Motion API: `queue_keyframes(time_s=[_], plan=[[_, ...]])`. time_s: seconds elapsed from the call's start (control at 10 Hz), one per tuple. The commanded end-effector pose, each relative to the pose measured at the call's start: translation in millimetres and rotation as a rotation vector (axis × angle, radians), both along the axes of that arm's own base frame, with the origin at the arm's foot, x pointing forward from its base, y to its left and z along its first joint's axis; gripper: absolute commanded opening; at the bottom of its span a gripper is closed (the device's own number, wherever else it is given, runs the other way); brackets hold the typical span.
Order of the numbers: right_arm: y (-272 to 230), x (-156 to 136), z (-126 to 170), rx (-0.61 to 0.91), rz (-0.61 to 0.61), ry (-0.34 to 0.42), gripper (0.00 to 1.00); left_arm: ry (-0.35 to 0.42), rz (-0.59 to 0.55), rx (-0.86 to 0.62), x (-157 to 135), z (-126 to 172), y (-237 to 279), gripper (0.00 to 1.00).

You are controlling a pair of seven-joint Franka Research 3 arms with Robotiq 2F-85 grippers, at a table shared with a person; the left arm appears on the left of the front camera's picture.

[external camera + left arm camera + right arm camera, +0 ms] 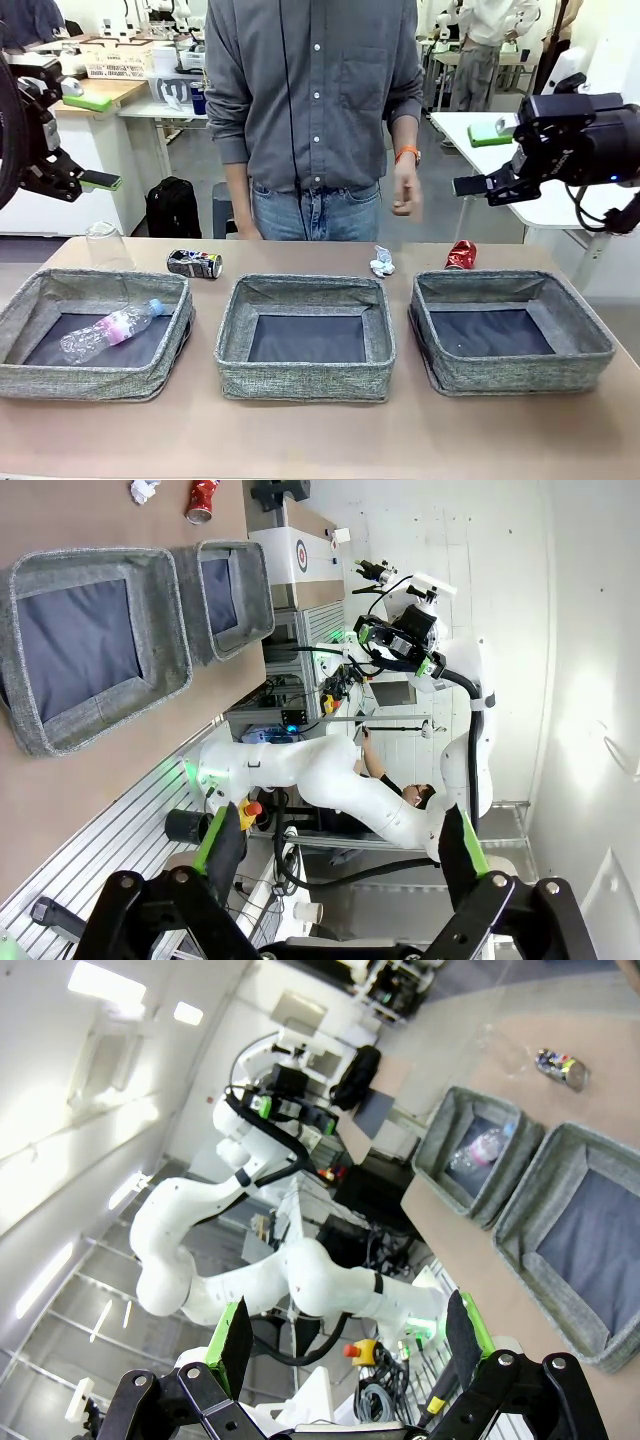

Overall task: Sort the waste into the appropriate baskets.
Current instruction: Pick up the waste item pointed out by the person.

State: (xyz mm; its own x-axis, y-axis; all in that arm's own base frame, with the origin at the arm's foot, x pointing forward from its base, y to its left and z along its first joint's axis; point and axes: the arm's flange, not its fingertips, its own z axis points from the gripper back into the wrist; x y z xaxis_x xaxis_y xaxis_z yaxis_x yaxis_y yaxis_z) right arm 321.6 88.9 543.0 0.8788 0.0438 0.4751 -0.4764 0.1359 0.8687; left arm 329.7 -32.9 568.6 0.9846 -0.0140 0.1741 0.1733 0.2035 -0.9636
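The counter carries three grey woven baskets abreast. Behind them: clear plastic cup, dark printed can, white paper wad, crushed red can.

Open room over baskets — person apparently beyond

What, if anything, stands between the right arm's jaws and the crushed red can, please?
Nothing visible does. The right gripper hangs raised with jaws open, and the crushed red can lies lower down, behind the right-hand grey woven-fabric basket. The person's hand hangs clear, to one side.
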Motion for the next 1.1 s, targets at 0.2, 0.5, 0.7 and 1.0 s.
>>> queue_keyframes(time_s=[0.2, 0.5, 0.7, 1.0], plan=[[1.9, 1.3, -0.1, 0.028, 0.002, -0.027, 1.00, 0.011, 0.000, 0.005, -1.4, 4.2, -0.7, 1.00], [1.9, 1.3, -0.1, 0.028, 0.002, -0.027, 1.00, 0.011, 0.000, 0.005, -1.4, 4.2, -0.7, 1.00], [1.9, 1.3, -0.1, 0.028, 0.002, -0.027, 1.00, 0.011, 0.000, 0.005, -1.4, 4.2, -0.7, 1.00], [28.0, 20.6, 13.0, -1.125, -0.673, -0.014, 1.00, 0.011, 0.000, 0.005, -1.4, 4.2, -0.7, 1.00]])
